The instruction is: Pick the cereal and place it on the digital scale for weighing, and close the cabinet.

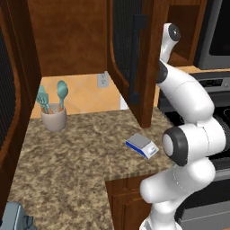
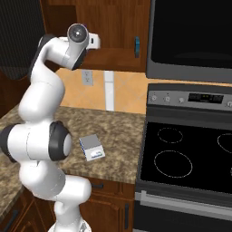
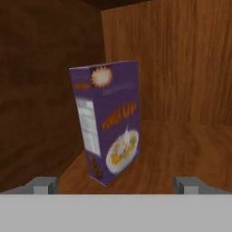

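1. The cereal box [image 3: 108, 121] stands upright on the wooden shelf [image 3: 181, 149] straight ahead of my pincer [image 3: 116, 185], turned a little so one corner edge faces me; purple, with a bowl picture low on its front.
2. My pincer is wide open and holds nothing; its two fingertips [image 3: 43, 185] sit apart on either side, short of the box and not touching it.
3. Around the box are the brown wooden walls of the cabinet [image 1: 148, 67], whose mesh door with its long black handle [image 1: 136, 58] stands swung open beside my arm.
4. The scale [image 1: 142, 145] lies flat well below my pincer on the speckled stone counter [image 1: 72, 157], near its front edge, blue base under a pale top plate.
5. Farther off on that counter, a cup of teal utensils [image 1: 54, 110] stands by the back wall.
6. Off to my right is the black stove [image 2: 190, 158].
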Robot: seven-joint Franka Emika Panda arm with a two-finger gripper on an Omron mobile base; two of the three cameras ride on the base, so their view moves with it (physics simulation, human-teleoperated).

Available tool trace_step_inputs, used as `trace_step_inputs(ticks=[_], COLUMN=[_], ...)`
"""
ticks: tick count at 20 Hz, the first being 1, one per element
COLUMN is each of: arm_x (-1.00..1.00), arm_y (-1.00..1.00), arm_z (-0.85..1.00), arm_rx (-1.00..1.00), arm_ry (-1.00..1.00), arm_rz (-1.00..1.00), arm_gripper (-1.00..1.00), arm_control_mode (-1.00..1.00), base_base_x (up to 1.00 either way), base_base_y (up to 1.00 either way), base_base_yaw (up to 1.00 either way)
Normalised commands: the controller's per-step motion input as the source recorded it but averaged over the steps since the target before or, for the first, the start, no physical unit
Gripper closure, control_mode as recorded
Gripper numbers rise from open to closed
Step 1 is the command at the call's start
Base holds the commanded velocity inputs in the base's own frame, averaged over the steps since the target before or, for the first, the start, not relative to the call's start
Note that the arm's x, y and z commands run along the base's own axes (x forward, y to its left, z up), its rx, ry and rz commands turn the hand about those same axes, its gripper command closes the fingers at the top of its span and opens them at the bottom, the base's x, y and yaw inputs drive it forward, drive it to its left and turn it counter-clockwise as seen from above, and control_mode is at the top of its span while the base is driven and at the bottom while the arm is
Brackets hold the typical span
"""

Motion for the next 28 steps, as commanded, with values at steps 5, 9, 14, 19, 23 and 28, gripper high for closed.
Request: trace_step_inputs(ticks=[5, 9, 14, 19, 23, 28], arm_x=[0.24, 0.26, 0.43, 0.35, 0.36, 0.33], arm_y=[0.00, 0.00, 0.00, -0.10, -0.11, -0.12], arm_z=[0.00, 0.00, 0.00, 0.00, 0.00, 0.00], arm_rx=[0.00, 0.00, 0.00, 0.00, 0.00, 0.00], arm_ry=[0.00, 0.00, 0.00, 0.00, 0.00, 0.00], arm_rz=[-0.08, -0.04, 0.00, 0.00, 0.00, 0.00], arm_gripper=[-1.00, -1.00, -1.00, -1.00, -1.00, -1.00], arm_control_mode=[-1.00, -1.00, -1.00, -1.00, -1.00, -1.00], base_base_x=[0.00, 0.00, 0.00, 0.00, 0.00, 0.00], base_base_y=[0.00, 0.00, 0.00, 0.00, 0.00, 0.00], base_base_yaw=[0.00, 0.00, 0.00, 0.00, 0.00, 0.00])
